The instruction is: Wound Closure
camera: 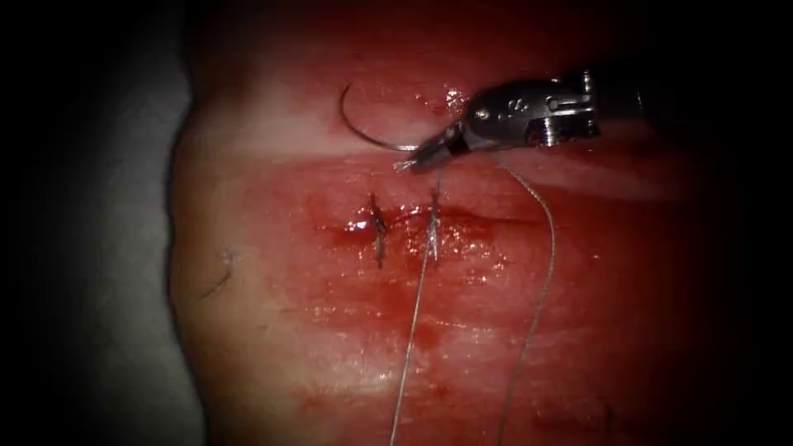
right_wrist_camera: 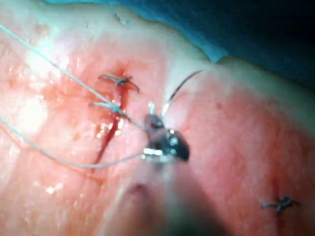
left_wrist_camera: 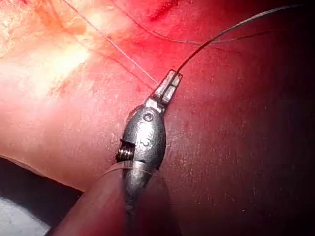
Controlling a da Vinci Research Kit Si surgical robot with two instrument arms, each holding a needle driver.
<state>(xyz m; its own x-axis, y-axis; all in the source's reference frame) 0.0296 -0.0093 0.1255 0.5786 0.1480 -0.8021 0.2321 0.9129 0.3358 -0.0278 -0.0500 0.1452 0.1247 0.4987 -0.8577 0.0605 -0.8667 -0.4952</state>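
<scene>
The tissue [camera: 330,330] looks wet and glossy, with a paler matt patch at nine o'clock. The right tool [camera: 429,153] is polished metal, the needle [camera: 363,132] thin dark steel, the thread [camera: 541,281] pale and fine.

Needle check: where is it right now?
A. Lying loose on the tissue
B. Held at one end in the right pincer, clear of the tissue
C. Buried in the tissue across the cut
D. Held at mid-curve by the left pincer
B. In the endoscope view the right pincer is shut on one end of the needle, whose curve arcs free above the tissue, with thread trailing from the held end.
</scene>
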